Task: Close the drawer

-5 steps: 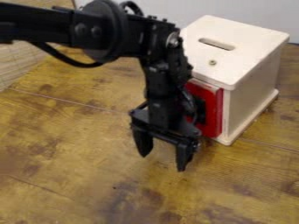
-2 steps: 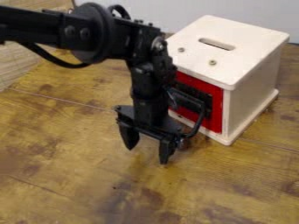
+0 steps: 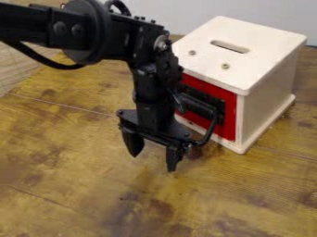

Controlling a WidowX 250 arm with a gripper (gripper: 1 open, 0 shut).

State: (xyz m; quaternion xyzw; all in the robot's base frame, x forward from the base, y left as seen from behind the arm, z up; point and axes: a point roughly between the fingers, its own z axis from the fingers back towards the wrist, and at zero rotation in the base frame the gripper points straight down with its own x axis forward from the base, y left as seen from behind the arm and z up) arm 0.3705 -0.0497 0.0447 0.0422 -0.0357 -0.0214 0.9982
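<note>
The red drawer [image 3: 203,102] sits in the cream-white cabinet [image 3: 254,56] at the right, its front nearly flush with the cabinet face. Its black wire loop handle [image 3: 210,118] sticks out toward the table. My gripper [image 3: 151,152] hangs from the black arm just left of and in front of the drawer, pointing down at the wooden table. Its two fingers are spread apart and hold nothing. The arm hides the drawer's left edge.
The cabinet has a slot in its top [image 3: 229,44] and stands on a worn wooden table [image 3: 74,185]. A pale woven surface [image 3: 15,63] lies at the far left edge.
The arm and gripper have moved left, away from the drawer front, uncovering the red front and the loop handle. The gripper stays open.
</note>
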